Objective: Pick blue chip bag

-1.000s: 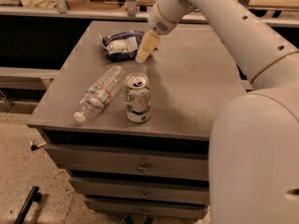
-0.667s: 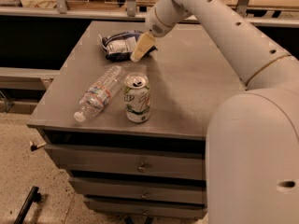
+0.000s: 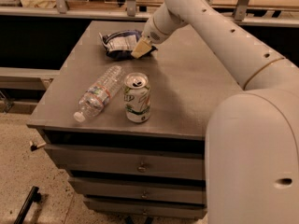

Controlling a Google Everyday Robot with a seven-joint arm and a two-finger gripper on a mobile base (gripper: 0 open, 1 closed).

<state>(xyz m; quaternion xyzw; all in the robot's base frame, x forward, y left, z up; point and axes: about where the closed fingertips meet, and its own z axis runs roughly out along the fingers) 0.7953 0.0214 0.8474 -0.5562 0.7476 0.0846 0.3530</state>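
The blue chip bag (image 3: 122, 44), crumpled dark navy foil with a white printed panel, lies at the back of the grey table top (image 3: 187, 92). My gripper (image 3: 139, 50) reaches in from the upper right. Its tan fingertip sits at the bag's right end, touching or just over it. The white arm hides the back of the bag's right side.
A clear plastic water bottle (image 3: 99, 93) lies on its side at the front left. An upright green-and-white soda can (image 3: 137, 97) stands beside it. The table has drawers (image 3: 140, 164) below. A shelf rail runs behind the table.
My gripper has moved left and down, from beside the bag's right end to over or against it. The bag, bottle and can have not moved.
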